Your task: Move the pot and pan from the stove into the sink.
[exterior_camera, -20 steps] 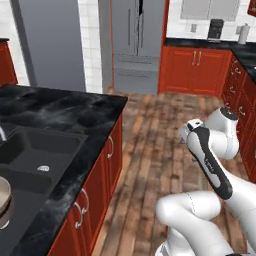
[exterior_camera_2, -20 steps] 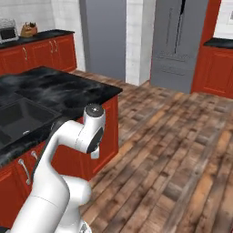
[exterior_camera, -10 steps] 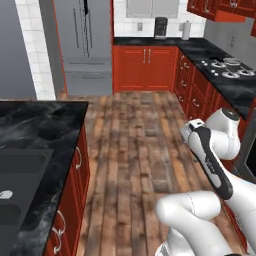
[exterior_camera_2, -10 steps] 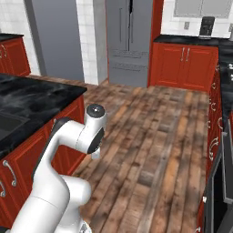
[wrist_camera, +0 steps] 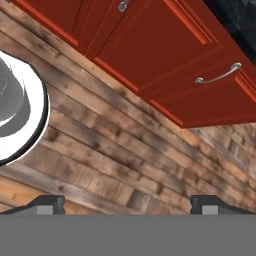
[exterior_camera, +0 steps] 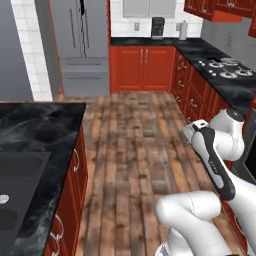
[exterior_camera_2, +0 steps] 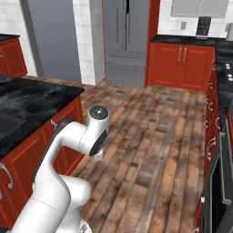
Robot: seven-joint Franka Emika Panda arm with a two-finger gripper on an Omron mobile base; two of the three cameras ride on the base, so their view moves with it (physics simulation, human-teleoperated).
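From my station I see the two-finger gripper in the hand view, its two small dark fingertips far apart at the bottom edge, at about 7 and 5 o'clock, spread wide with nothing between them but brown wooden plank floor. Above them, from 11 to 3 o'clock, run red cabinet doors with a curved silver handle; a second handle at 12 o'clock is cut off by the top edge. In the left base view the black glass gas cooktop with grey burner grates sits far off at 2 o'clock on a black stone counter, partly cut by the right edge; something pale and round rests on its far grate, but it is too small for me to tell pot from pan. The black double-basin sink set in black marbled stone lies at 8 o'clock, cut off by the left and bottom edges, so I cannot make out all of its basins. The white arm's elbow covers the lower right of that view and hides the cabinets behind it. In the right base view the arm rises at 7 o'clock, the grey steel refrigerator stands at 12 o'clock, and the stove's side of the room is mostly cropped by the right edge, showing a dark oven front at 4 o'clock.
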